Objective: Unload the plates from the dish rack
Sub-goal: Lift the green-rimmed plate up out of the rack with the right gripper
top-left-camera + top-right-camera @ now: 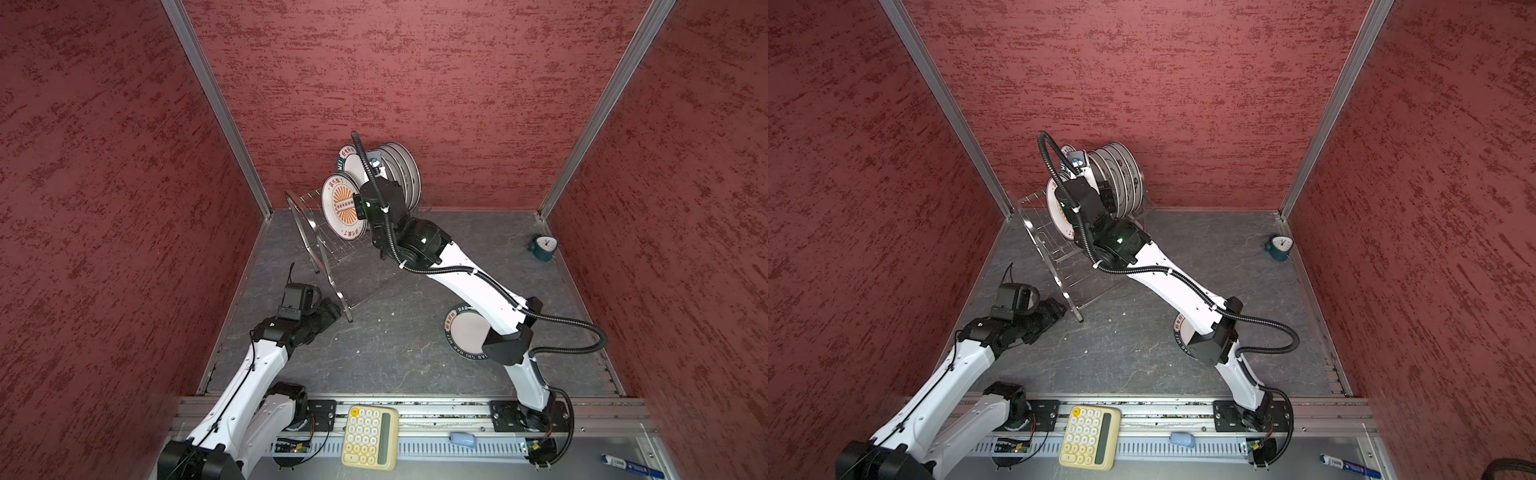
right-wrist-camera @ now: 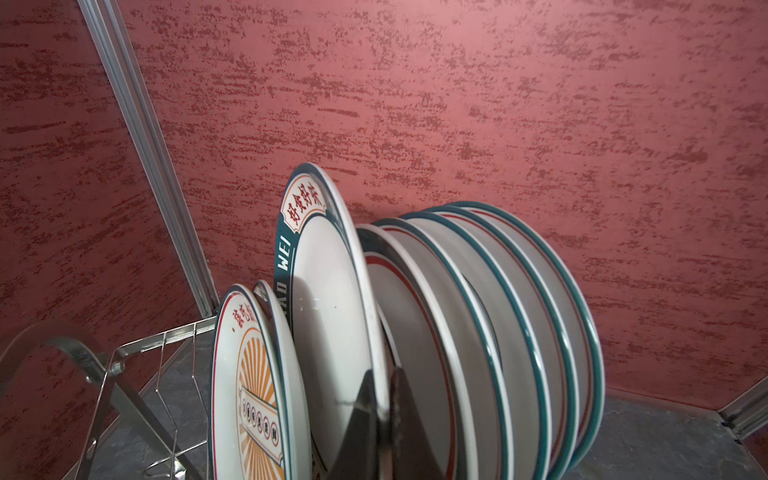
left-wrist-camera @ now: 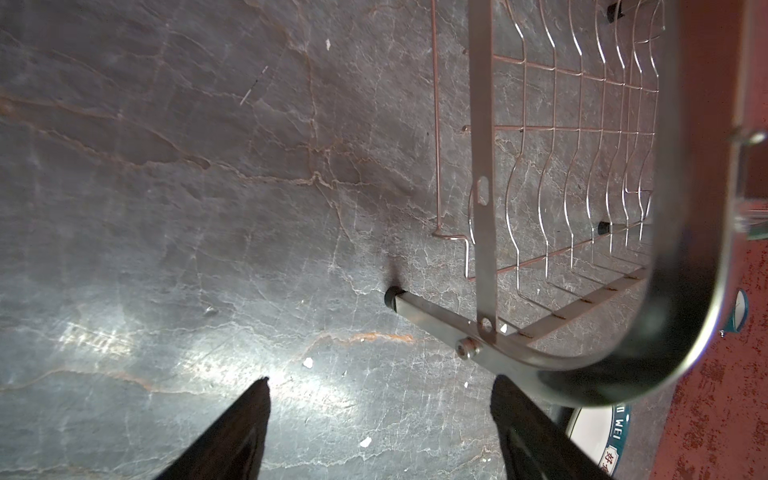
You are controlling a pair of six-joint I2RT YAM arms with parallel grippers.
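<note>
While the right gripper [image 2: 380,399] pinches a teal-banded plate [image 2: 328,291], the left gripper [image 3: 380,380] hangs spread. The dish rack [image 3: 482,124] stands by the counter's [image 1: 374,353] far-left corner.

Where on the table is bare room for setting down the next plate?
Bare table lies between the left gripper, the dish rack and the flat plate; more between that plate and the clock. Crowded: the back, where the right gripper pinches a racked plate.

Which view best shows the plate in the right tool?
The right wrist view: the teal-banded plate fills the middle, rim pinched by the right tool. Both top views show only its upper part behind the arm; left wrist view misses it.
</note>
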